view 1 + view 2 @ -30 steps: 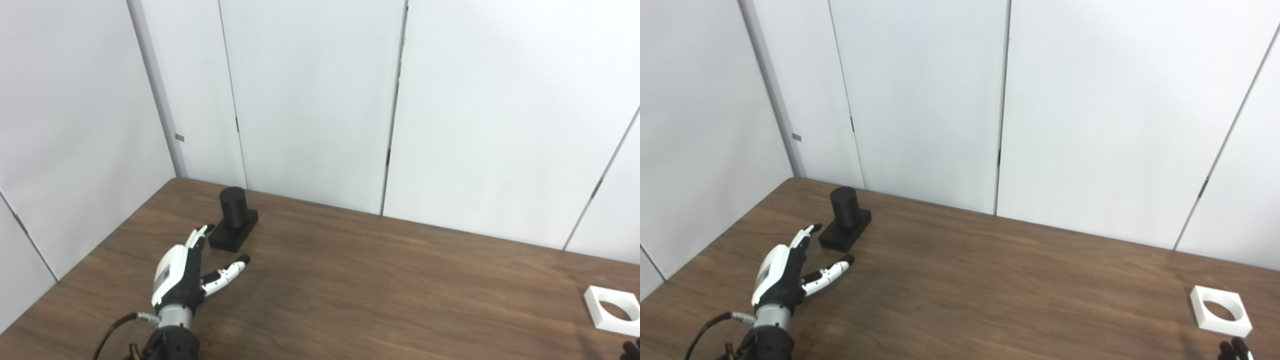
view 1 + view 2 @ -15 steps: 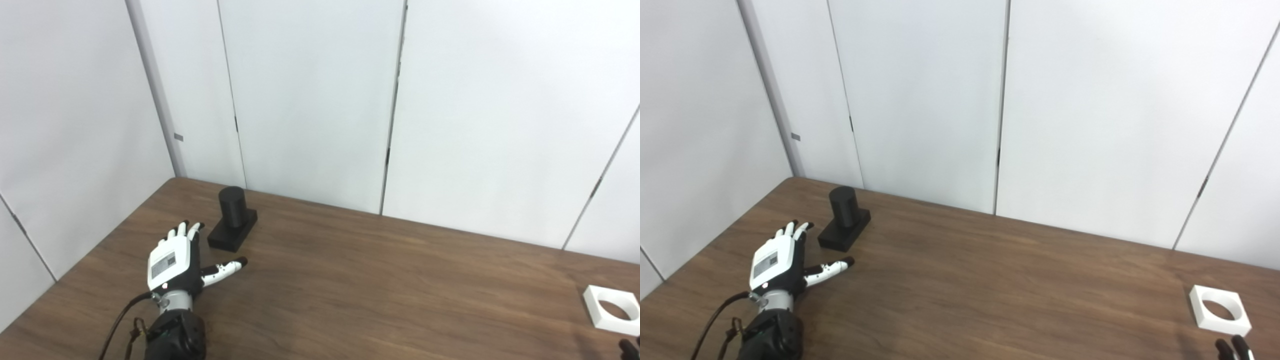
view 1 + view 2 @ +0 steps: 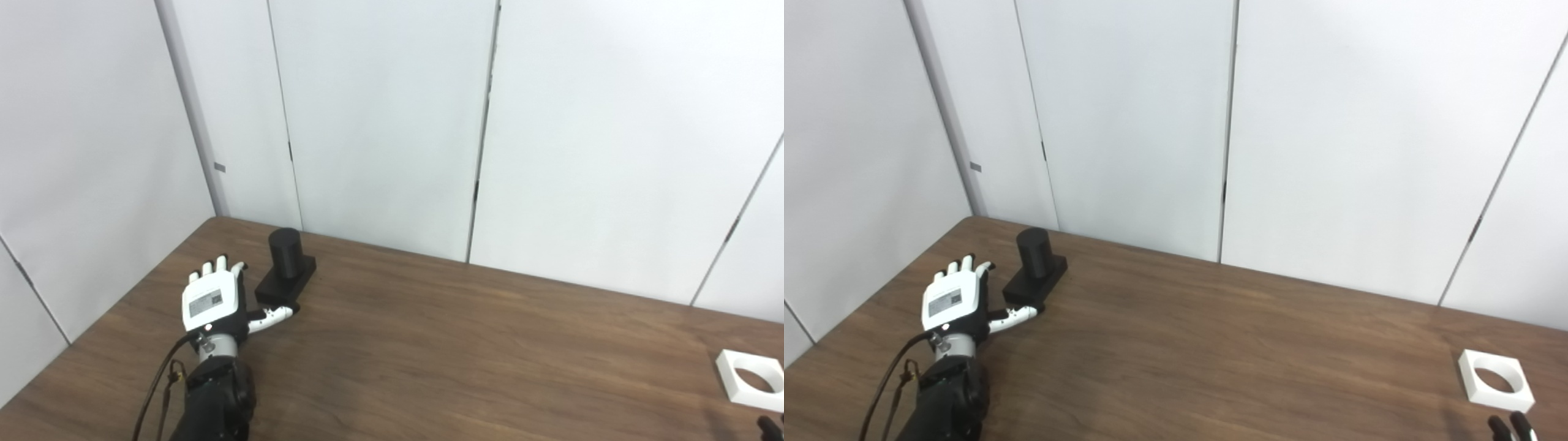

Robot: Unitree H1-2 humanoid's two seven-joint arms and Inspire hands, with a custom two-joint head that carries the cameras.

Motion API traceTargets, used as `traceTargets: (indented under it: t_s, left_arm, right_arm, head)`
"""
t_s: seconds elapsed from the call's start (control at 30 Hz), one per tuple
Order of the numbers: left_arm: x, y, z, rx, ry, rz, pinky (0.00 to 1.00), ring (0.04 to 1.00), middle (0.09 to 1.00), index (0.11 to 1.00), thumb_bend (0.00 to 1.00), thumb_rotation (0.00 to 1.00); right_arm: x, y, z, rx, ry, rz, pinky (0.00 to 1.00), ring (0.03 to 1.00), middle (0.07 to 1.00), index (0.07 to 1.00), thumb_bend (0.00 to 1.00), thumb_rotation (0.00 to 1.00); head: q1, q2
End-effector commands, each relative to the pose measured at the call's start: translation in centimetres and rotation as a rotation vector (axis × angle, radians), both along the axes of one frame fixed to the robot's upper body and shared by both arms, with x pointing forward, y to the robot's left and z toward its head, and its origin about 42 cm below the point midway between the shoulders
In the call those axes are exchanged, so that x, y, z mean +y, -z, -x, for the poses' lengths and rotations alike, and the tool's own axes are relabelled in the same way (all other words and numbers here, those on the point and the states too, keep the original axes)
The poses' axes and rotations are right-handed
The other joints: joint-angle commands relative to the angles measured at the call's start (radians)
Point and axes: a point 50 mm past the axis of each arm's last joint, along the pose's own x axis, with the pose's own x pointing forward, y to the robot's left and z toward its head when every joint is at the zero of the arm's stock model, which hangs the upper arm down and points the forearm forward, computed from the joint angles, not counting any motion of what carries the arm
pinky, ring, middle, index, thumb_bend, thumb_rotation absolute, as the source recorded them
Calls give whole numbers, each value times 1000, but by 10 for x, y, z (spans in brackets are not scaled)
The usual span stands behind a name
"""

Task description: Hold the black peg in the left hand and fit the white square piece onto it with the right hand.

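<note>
The black peg (image 3: 285, 264) stood upright at the table's (image 3: 465, 355) left-centre. The left hand (image 3: 214, 301) lay just beside it, fingers spread, holding nothing. The white square piece (image 3: 1494, 380) rested lower right. Only the right hand's (image 3: 1510, 427) fingertips showed; its state could not be told.

The desk (image 3: 465, 343) was dark wood-grain, smooth with a low sheen. The black peg (image 3: 286, 268) looked matt plastic. The white square piece (image 3: 1494, 380) appeared matt plastic too. My left hand (image 3: 214, 303) wore glossy white shell; its fingers (image 3: 220, 266) were black-tipped.
</note>
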Motion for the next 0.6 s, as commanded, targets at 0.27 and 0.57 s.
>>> traceTargets:
  t_s: [0.27, 0.57]
  left_arm:
    - [-2, -22, -36, -8, -16, -46, 1000, 1000, 1000, 842, 966, 746]
    - [-4, -17, -56, 14, -30, -39, 1000, 1000, 970, 802, 960, 746]
  right_arm:
    - [9, 19, 12, 47, 21, -36, 1000, 1000, 952, 1000, 698, 982]
    - [10, 19, 14, 61, 28, -65, 988, 995, 946, 1000, 735, 936]
  head:
    - [3, 6]
    - [-5, 10]
